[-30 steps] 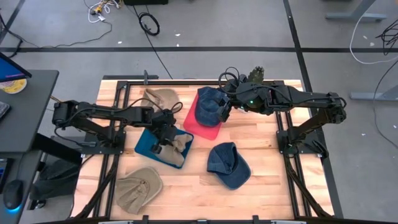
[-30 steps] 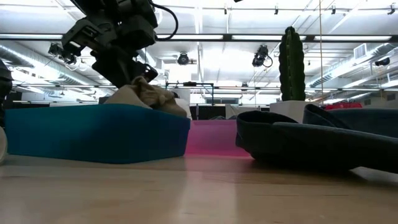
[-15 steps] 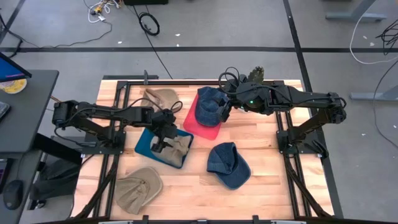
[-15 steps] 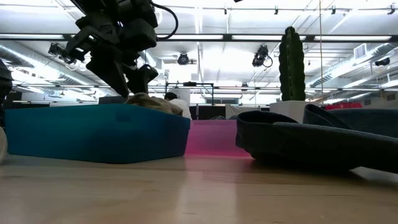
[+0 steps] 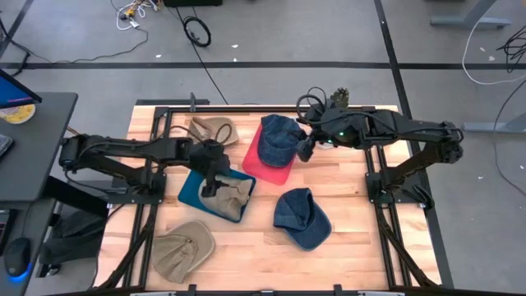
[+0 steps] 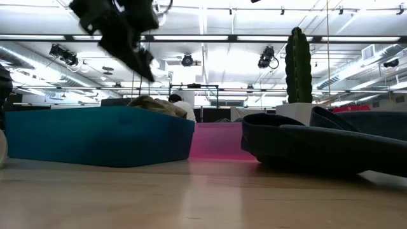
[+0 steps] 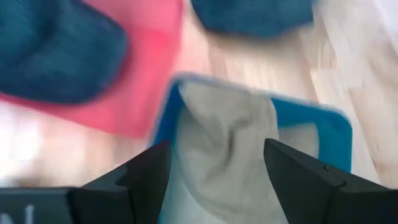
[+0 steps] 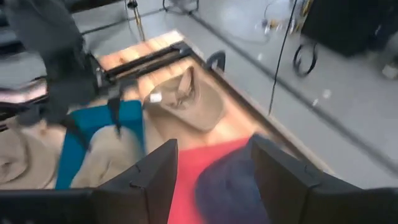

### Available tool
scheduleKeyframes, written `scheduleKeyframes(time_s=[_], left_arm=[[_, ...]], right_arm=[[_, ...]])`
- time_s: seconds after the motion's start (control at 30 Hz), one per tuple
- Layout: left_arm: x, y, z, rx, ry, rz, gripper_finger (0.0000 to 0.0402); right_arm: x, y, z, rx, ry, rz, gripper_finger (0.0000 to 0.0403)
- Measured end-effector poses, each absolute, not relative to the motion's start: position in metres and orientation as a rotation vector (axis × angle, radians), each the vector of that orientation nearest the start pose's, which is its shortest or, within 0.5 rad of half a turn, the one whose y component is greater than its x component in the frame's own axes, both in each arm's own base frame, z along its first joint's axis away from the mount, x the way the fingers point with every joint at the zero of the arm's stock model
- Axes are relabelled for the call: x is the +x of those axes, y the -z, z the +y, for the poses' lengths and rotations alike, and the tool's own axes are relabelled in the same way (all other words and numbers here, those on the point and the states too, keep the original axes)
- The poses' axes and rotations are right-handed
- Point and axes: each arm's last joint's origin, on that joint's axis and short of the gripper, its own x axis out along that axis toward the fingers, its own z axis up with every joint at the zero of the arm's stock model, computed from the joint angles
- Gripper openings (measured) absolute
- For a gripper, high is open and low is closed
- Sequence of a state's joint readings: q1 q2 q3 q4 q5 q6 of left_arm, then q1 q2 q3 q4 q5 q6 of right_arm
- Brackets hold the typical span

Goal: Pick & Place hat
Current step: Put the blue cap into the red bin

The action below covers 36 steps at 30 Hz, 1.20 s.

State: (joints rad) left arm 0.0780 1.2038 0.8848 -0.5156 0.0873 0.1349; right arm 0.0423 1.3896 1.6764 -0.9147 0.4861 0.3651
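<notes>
A tan hat lies crumpled in the blue tray; in the low view its top shows above the tray wall. My left gripper hangs open above it, clear of the cloth, and the left wrist view looks down on the tan hat between the fingers. A blue hat rests on the red tray. My right gripper stands open just off that hat's right side, with nothing between its fingers.
On the bare wood lie another tan hat at the far left, a tan hat at the near left and a blue hat near the middle front. Black frame rails run along the table's left and right sides.
My left gripper has opened and let go of the tan hat, which has sunk lower into the blue tray. The gripper has then risen clear of it. My right gripper has barely moved, staying just beside the blue hat on the red tray.
</notes>
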Motion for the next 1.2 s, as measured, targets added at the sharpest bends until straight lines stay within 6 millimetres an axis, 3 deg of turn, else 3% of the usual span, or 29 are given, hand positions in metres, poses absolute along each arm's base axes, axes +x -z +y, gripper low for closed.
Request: scheduleKeyframes(time_s=[0.3, 0.5, 0.7, 0.97, 1.2], left_arm=[[0.245, -0.338, 0.019, 0.101, -0.02, 0.572, 0.022], [0.249, -0.369, 0.02, 0.114, -0.051, 0.432, 0.0209], [0.25, -0.377, 0.02, 0.122, -0.056, 0.377, 0.0204], [0.25, -0.377, 0.02, 0.1, -0.06, 0.377, 0.0204], [0.25, -0.377, 0.02, 0.043, -0.07, 0.374, 0.0204]], right_arm=[[0.236, -0.409, 0.019, 0.365, 0.515, 0.859, 0.0205], [0.228, -0.372, 0.038, 0.505, 0.587, 1.058, 0.0205], [0.229, -0.324, 0.063, 0.581, 0.502, 1.216, 0.0205], [0.224, -0.263, 0.082, 0.649, 0.479, 1.327, 0.0205], [0.222, -0.235, 0.095, 0.709, 0.412, 1.319, 0.0205]])
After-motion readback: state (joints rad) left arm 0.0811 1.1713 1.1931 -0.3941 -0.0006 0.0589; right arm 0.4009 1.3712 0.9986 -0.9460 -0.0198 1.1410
